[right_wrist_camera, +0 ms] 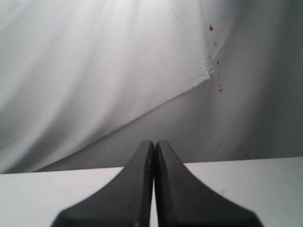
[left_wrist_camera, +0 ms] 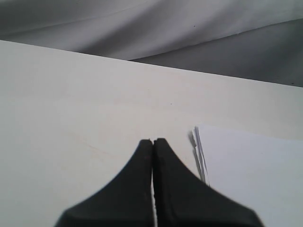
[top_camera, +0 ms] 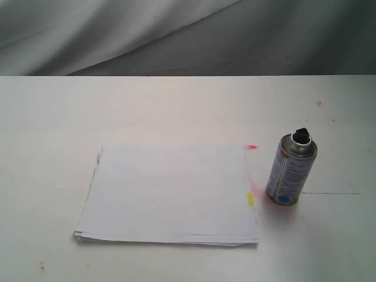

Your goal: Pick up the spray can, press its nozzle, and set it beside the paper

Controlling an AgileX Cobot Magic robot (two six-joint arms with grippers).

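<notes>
On the white table [top_camera: 176, 106], just off the yellow-tab [top_camera: 251, 199] edge of the paper [top_camera: 170, 194], I log the spray can [top_camera: 291, 170] upright, black nozzle [top_camera: 301, 135] uppermost, which I judge suits a side grasp, while the left gripper [left_wrist_camera: 152, 142] and right gripper [right_wrist_camera: 154, 143] sit pressed together, empty, pick not begun.

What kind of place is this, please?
Probably a lab test bench: a plain white table, a draped grey cloth backdrop behind it, with paper and a spray can set out.
</notes>
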